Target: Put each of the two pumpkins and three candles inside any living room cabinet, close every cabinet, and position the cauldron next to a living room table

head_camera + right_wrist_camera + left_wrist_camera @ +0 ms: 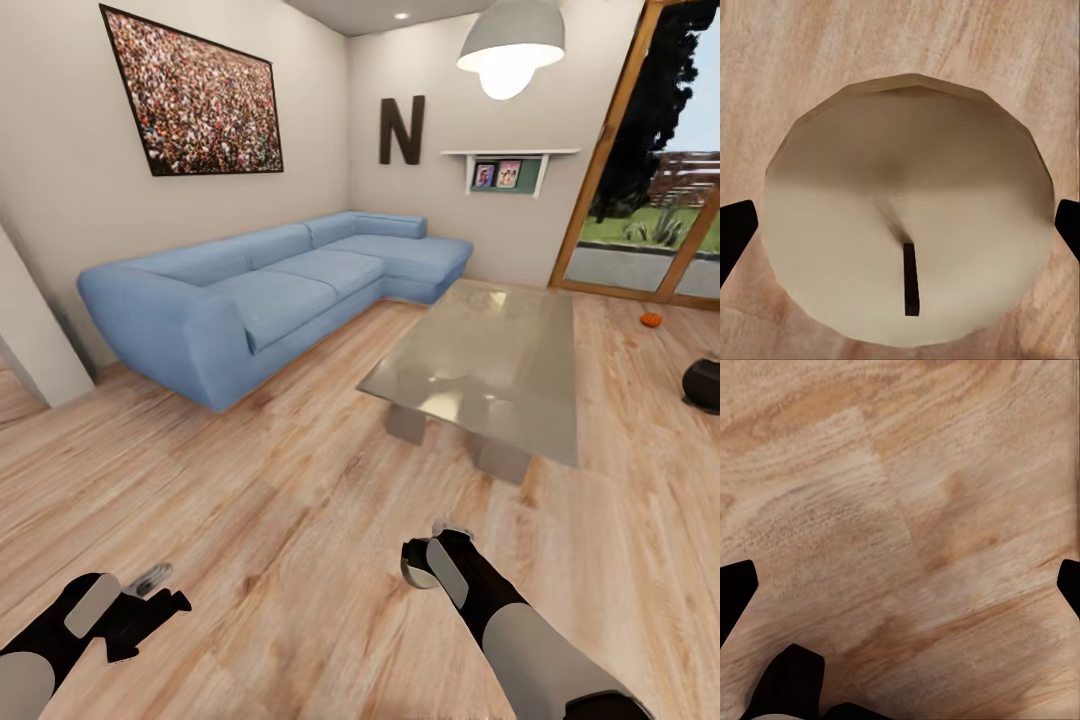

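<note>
A: Candle point(907, 232) sits in the right tool point(432, 562), fingers clamped on its sides, over bare floor short of the glass desk point(490, 365). Wick end faces the wrist camera, long axis along the fingers.

B: Progress?

A: Early, I'd judge. One pumpkin point(651, 320) and the cauldron point(703, 385) lie on the floor beyond the desk (cabinet unseen). Left tool point(150, 598) spread, empty.

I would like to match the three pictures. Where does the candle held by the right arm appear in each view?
Head view: the candle is low, right of centre, at the right gripper, above the wood floor.
Right wrist view: the candle is central, seen from above, with its dark wick.
Left wrist view: it is not in this picture.
Shared landmark: the wood floor.
</note>
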`<state>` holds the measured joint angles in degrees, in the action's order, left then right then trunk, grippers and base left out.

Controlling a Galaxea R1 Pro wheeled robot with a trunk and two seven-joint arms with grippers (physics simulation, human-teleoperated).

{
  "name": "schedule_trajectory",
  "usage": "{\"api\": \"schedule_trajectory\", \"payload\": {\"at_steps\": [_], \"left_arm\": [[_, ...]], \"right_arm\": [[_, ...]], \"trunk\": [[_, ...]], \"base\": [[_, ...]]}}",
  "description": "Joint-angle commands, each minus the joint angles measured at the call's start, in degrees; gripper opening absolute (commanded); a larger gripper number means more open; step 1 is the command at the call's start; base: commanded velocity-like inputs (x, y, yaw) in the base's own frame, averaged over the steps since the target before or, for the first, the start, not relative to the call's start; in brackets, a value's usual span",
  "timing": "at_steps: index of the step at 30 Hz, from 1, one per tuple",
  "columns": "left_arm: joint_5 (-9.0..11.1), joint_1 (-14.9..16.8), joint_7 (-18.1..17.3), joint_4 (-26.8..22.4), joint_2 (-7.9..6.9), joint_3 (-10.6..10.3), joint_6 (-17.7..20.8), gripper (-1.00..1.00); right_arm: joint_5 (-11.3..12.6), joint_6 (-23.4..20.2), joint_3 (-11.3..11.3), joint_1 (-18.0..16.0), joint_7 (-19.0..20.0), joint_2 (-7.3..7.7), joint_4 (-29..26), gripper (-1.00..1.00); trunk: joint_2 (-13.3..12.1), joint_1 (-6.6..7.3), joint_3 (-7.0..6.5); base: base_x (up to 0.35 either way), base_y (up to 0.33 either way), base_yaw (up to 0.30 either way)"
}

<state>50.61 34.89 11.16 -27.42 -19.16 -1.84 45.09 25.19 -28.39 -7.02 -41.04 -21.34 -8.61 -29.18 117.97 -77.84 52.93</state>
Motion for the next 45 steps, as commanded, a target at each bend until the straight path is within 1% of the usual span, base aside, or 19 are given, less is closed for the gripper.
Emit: {"api": "schedule_trajectory", "payload": {"at_steps": [1,45], "left_arm": [[0.01,0.0,0.0,0.0,0.0,0.0,0.0,1.0],[0.01,0.0,0.09,0.0,0.09,-0.18,-0.09,1.0]], "right_arm": [[-0.05,0.0,-0.01,-0.01,-0.02,0.0,-0.01,-1.0],[0.04,0.0,-0.01,-0.01,-0.02,-0.07,0.09,-1.0]], "trunk": [[0.0,0.0,0.0],[0.0,0.0,0.0]], "base": [[0.0,0.0,-0.287],[-0.007,0.0,-0.287]]}}
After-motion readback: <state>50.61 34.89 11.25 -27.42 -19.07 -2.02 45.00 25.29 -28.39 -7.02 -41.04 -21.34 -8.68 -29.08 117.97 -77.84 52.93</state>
